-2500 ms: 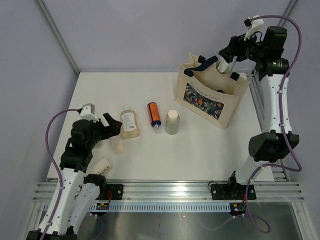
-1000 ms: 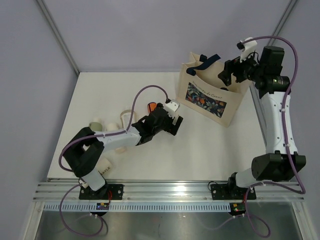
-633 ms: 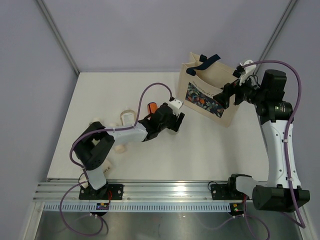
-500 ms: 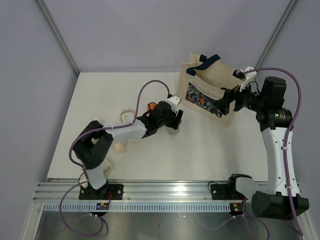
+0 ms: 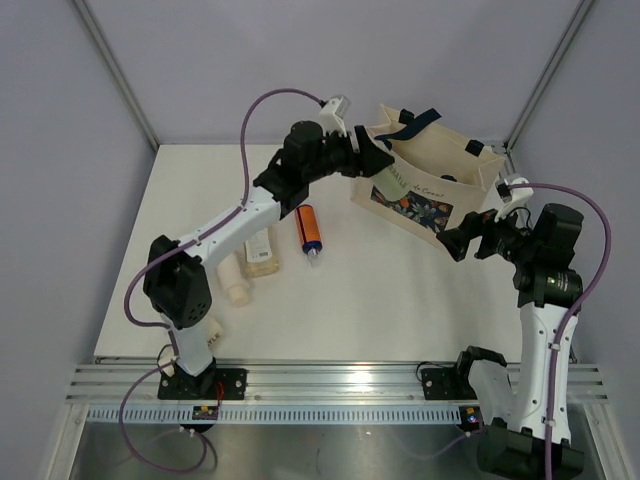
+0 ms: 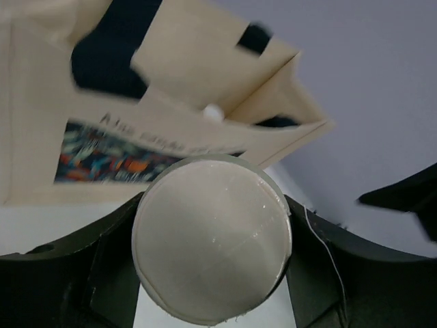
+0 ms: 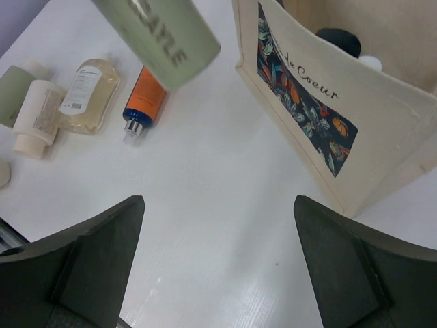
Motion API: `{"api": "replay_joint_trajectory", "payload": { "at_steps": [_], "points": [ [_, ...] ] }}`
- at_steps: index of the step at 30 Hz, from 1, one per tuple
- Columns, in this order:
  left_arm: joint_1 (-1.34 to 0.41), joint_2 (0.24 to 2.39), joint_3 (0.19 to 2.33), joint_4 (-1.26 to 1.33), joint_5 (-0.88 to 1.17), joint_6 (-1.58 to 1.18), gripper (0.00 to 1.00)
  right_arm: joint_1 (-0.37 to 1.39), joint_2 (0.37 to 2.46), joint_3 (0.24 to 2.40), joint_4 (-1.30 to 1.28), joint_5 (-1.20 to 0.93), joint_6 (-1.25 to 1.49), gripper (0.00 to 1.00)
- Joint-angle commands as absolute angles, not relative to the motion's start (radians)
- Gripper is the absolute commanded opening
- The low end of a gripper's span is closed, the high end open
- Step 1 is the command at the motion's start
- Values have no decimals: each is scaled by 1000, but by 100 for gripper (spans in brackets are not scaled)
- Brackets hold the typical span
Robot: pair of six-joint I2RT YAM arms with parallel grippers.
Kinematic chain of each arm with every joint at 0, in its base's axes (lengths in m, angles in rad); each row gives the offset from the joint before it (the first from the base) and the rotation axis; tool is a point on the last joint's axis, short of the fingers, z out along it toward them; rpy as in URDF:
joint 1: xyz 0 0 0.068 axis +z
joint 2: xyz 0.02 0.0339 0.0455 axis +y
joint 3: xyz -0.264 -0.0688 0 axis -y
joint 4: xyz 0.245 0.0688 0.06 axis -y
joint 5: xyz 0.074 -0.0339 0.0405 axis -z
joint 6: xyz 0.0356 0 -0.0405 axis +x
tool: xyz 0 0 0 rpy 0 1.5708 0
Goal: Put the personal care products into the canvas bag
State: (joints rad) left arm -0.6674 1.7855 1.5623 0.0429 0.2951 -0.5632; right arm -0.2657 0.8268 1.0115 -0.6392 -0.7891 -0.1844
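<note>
My left gripper [image 5: 371, 164] is shut on a grey-green bottle [image 5: 391, 181] and holds it in the air against the upper left corner of the canvas bag [image 5: 447, 207]. In the left wrist view the bottle's round end [image 6: 212, 237] fills the gap between the black fingers [image 6: 82, 263], with the bag [image 6: 41, 102] beyond. On the table lie an orange tube [image 5: 309, 228], a clear yellowish bottle [image 5: 262, 250] and a cream tube [image 5: 234, 283]. A white cap [image 7: 371, 63] shows inside the bag. My right gripper [image 5: 455, 240] stands open and empty, right of the bag's front.
The right wrist view shows the lifted bottle [image 7: 160, 33] above the table, the bag's printed front [image 7: 307, 99], and another greenish bottle [image 7: 10, 92] at the far left. Navy handles [image 5: 415, 122] stick up from the bag. Grey walls enclose the table.
My left gripper closed on the grey-green bottle, lifted it off the table and carried it up to the bag. The right arm drew back from the bag toward the near right.
</note>
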Motion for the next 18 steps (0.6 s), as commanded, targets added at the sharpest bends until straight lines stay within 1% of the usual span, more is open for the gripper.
{"api": "replay_joint_trajectory", "payload": {
  "at_steps": [1, 4, 7, 9, 11, 13, 14, 15, 18],
  "points": [
    [-661, 1833, 1778, 305, 422, -741, 0, -296, 775, 979, -601, -844, -147, 99],
    [-663, 1926, 1913, 386, 434, -827, 0, -324, 740, 942, -595, -859, -138, 100],
    [-672, 2017, 2023, 477, 397, -865, 0, -342, 706, 901, -581, -880, -130, 100],
    [-676, 2083, 2071, 520, 333, -848, 0, -350, 687, 868, -574, -887, -127, 100],
    [-692, 2123, 2143, 525, 254, -799, 0, -359, 657, 850, -565, -890, -124, 99],
    [-712, 2184, 2222, 500, 192, -685, 0, -368, 628, 822, -552, -896, -121, 99],
    [-718, 2207, 2259, 468, 129, -643, 0, -371, 618, 815, -552, -899, -121, 100],
    [-724, 2230, 2299, 393, 106, -552, 0, -373, 612, 804, -552, -899, -124, 99],
    [-739, 2295, 2373, 304, 32, -392, 0, -376, 589, 792, -549, -897, -129, 100]
  ]
}}
